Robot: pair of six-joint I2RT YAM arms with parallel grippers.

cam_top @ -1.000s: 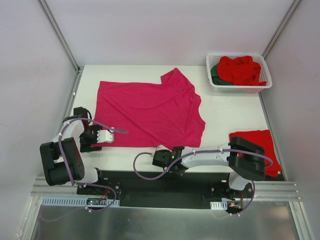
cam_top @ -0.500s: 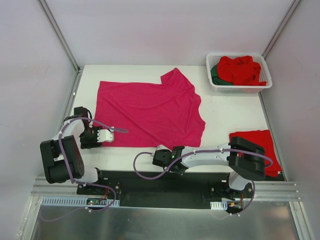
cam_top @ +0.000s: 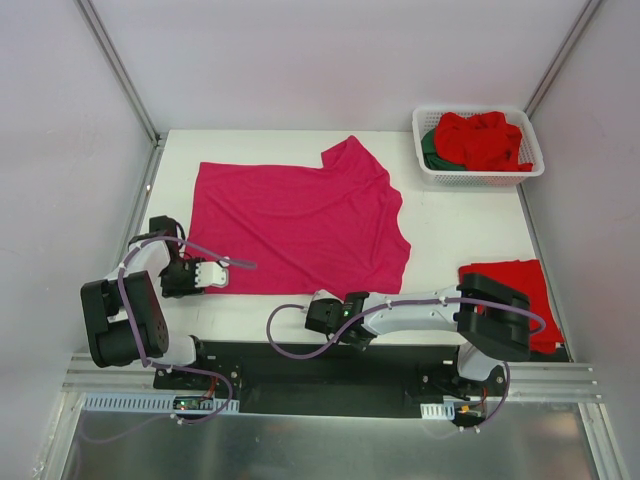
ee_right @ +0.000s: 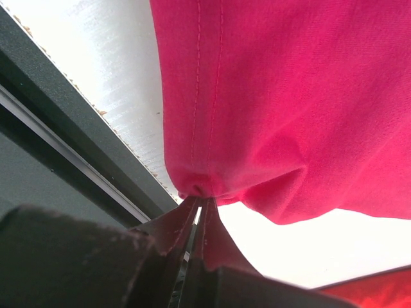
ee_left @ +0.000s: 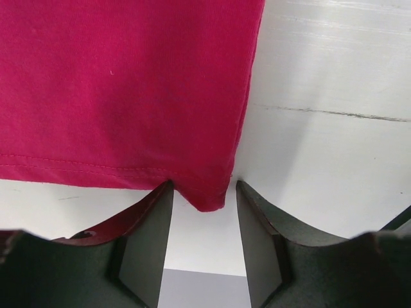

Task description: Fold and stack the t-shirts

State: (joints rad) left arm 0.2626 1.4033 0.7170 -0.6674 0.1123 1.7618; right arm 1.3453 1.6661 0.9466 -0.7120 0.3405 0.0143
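Left jaws, still apart, are closing on the pink shirt (ee_left: 122, 83) corner; right jaws are clamping its hem for folding.

You see the pink shirt (cam_top: 300, 225) in plain magenta-pink, its hem stitched in the same colour, on the white table (cam_top: 460, 230). The basket (cam_top: 480, 177) is white and slotted. It holds a bright red shirt (cam_top: 485, 140) and a dark green shirt (cam_top: 430, 150). A second red shirt (cam_top: 530, 285) is plain too. The arms (cam_top: 410, 312) are black and white, and their cables (cam_top: 268, 328) are purple.
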